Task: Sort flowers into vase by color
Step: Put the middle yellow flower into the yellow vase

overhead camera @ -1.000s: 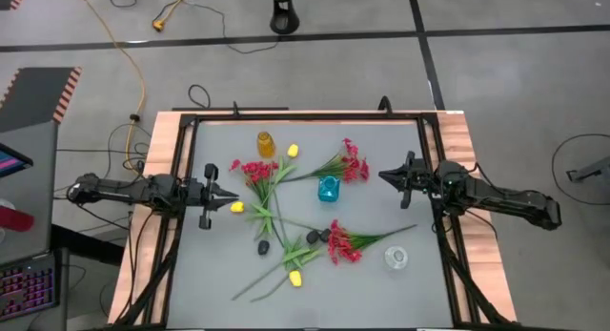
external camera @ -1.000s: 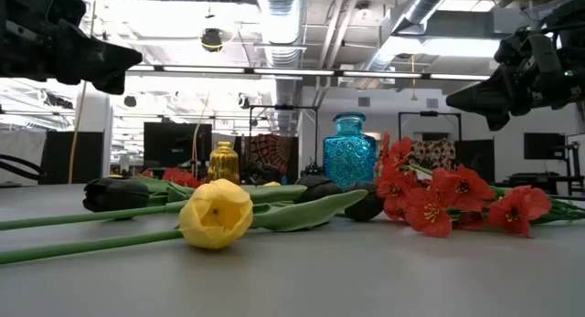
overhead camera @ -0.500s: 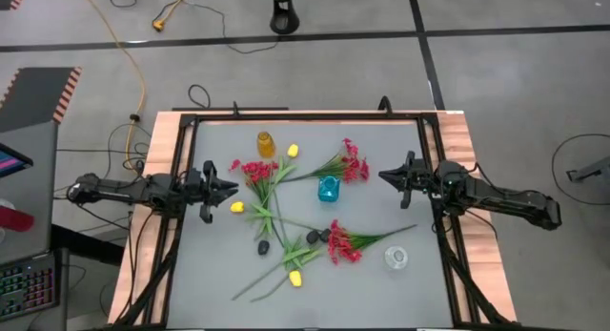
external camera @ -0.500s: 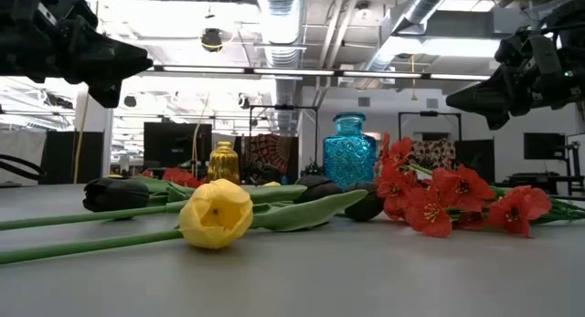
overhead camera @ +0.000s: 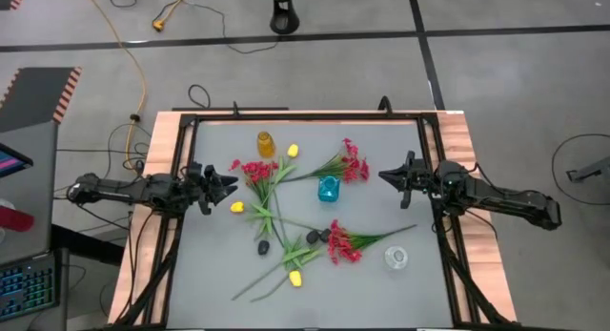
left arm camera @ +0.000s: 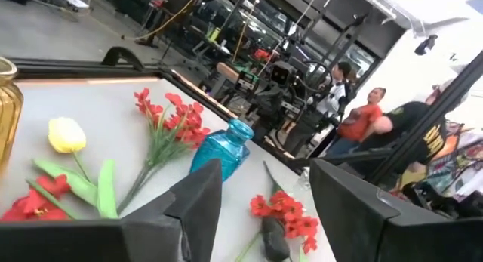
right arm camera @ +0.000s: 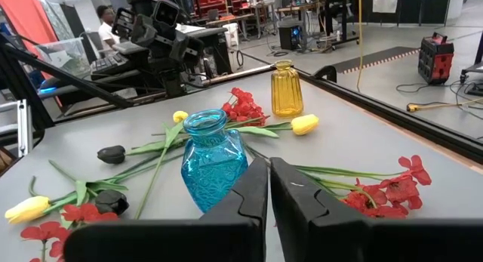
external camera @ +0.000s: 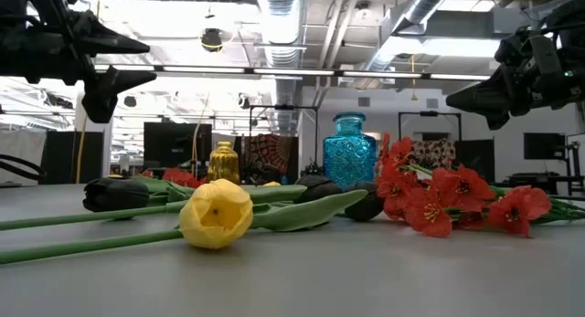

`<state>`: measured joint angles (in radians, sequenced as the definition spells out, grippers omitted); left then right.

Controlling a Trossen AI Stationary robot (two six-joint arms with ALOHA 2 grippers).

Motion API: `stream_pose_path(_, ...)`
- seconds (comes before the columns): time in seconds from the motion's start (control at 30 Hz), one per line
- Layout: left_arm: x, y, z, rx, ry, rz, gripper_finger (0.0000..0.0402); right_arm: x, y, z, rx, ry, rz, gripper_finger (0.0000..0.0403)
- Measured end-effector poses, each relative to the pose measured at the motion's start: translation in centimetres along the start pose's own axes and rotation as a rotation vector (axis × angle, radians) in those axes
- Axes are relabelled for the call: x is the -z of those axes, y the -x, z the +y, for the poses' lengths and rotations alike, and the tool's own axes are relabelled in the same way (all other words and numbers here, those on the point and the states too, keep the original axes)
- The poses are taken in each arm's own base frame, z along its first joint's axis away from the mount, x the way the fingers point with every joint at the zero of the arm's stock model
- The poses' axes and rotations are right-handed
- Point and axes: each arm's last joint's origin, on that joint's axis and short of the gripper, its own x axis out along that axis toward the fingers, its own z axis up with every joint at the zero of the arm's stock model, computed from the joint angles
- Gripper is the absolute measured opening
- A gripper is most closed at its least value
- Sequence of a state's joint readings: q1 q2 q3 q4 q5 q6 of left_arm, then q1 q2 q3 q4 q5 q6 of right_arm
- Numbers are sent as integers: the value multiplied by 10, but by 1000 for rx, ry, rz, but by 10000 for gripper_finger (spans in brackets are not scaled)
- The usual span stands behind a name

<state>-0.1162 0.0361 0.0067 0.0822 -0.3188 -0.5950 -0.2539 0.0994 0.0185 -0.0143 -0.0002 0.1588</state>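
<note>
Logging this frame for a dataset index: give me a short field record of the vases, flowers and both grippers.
vases: yellow vase, blue vase, clear vase, all empty
flowers: yellow tulips, black tulips and red sprays lying on the table
left gripper: open, at table's left side, holding nothing
right gripper: shut, at right side, empty

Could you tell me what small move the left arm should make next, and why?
Probably lower the left gripper toward the yellow tulip lying just ahead of it. Its jaws are open and empty above the table's left side, and every flower lies on the table, none in the amber vase, blue vase or clear vase. The right gripper waits shut at the right side.
</note>
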Motion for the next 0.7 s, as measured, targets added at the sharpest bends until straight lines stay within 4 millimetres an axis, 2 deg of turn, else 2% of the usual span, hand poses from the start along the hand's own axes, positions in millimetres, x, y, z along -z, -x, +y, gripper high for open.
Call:
stream_pose_path(0.17, -2, -3, -2, 7, -53, -13, 190, 0, 0, 0, 0, 1, 0, 46)
stream_pose_path(0.37, -4, -13, -8, -42, -201, 74, 190, 0, 0, 0, 0, 1, 0, 46)
stream_pose_path(0.7, -4, -44, -22, -97, -407, 328, 190, -1, 0, 0, -3, 0, -17, 46)
